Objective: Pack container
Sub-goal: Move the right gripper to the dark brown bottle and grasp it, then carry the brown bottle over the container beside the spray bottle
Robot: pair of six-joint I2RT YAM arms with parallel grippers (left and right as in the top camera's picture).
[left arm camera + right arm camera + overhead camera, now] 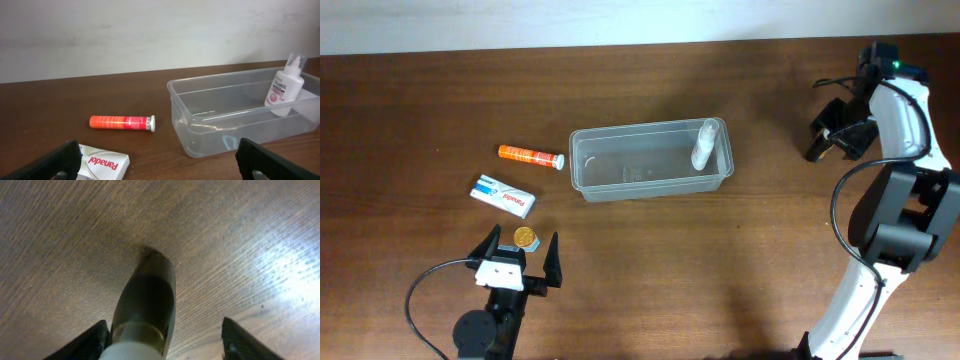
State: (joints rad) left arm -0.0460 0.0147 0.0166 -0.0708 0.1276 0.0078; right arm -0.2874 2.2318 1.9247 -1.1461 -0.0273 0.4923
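Now the container (650,192), a clear rounded tub lying crosswise with a white bottle (704,145) at its right end, sits left of the right gripper (835,140) and ahead-right of the left gripper (523,242), neither clearly nearer. The right jaws stand half-open astride a dark bottle (147,295), unclamped; the left gapes wide, empty.

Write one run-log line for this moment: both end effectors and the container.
left end effector: open, gripping nothing | right end effector: open astride dark bottle | container: white bottle inside | outside: orange tube, Panadol box
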